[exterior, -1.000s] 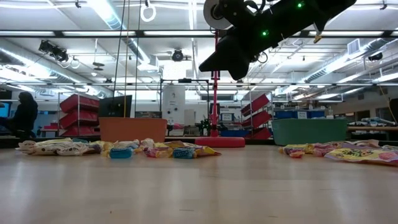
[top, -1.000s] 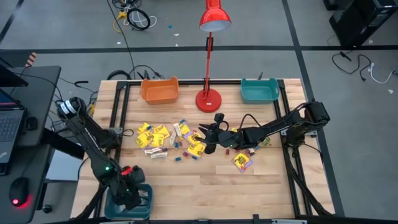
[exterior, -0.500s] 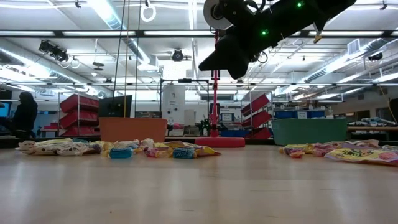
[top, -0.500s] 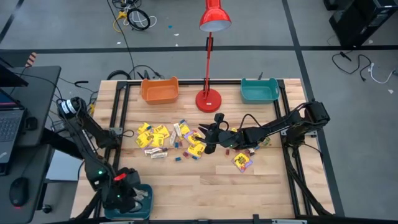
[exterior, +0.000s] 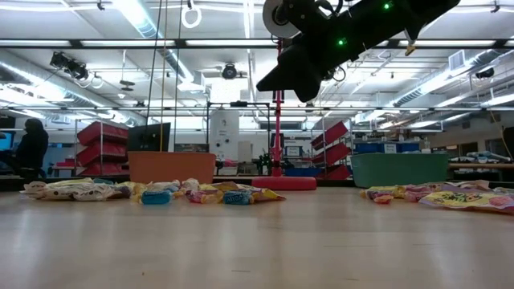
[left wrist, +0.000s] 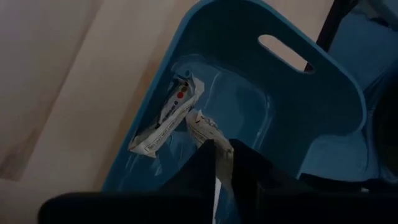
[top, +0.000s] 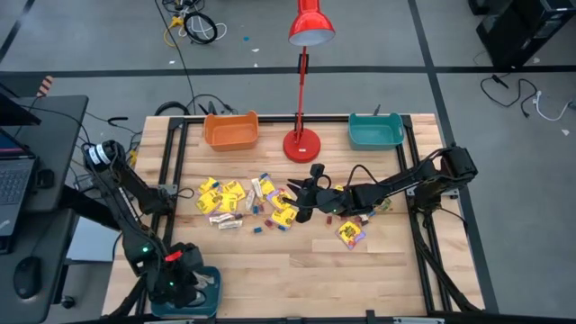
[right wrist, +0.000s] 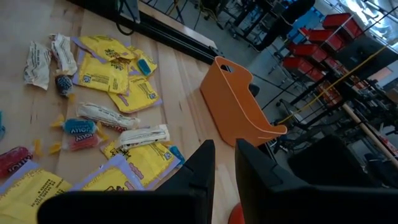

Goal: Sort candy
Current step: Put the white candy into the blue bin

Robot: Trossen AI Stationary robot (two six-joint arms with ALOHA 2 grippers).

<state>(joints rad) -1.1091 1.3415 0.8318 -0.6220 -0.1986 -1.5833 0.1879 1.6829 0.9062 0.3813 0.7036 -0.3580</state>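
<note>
From above, the candy (top: 243, 203) lies scattered across the middle of the pale wooden tabletop (top: 297, 261): flat yellow square packets with dark print too small to read, pale bars and tiny blue and red pieces, their long axes pointing every way. One more yellow packet (top: 351, 234) lies apart, toward the right. An orange bin (top: 231, 131) and a teal bin (top: 375, 131) stand at the far edge, with the round red base of a lamp (top: 302, 144) between them. The left hand (top: 180, 281) hangs over a blue bin (top: 209, 290) at the near left corner. The right hand (top: 301, 200) reaches high over the right end of the candy heap.

At tabletop height the sweets form a low crinkled row (exterior: 152, 191), with a second group (exterior: 438, 194) to the right. The orange bin (exterior: 171, 168) and teal bin (exterior: 399, 168) stand behind. A dark arm (exterior: 337, 40) hangs overhead.

The left wrist view looks into the smooth, glossy blue bin (left wrist: 292, 106), which has an oval handle slot. A pale bar (left wrist: 168, 118) with a red dot and unreadable print lies slantwise on the bin's floor. The left hand (left wrist: 224, 163) has its dark fingers nearly together, with the end of a second pale wrapper (left wrist: 205, 132) between them; whether it is pinched or already loose I cannot tell.

The right wrist view shows yellow packets (right wrist: 115, 68), a blue piece (right wrist: 79, 127) and pale bars (right wrist: 143, 135) lying flat; the print is illegible. The right hand (right wrist: 224, 158) has its fingers a narrow gap apart, with nothing between them. The orange bin (right wrist: 239, 102) stands beyond.
</note>
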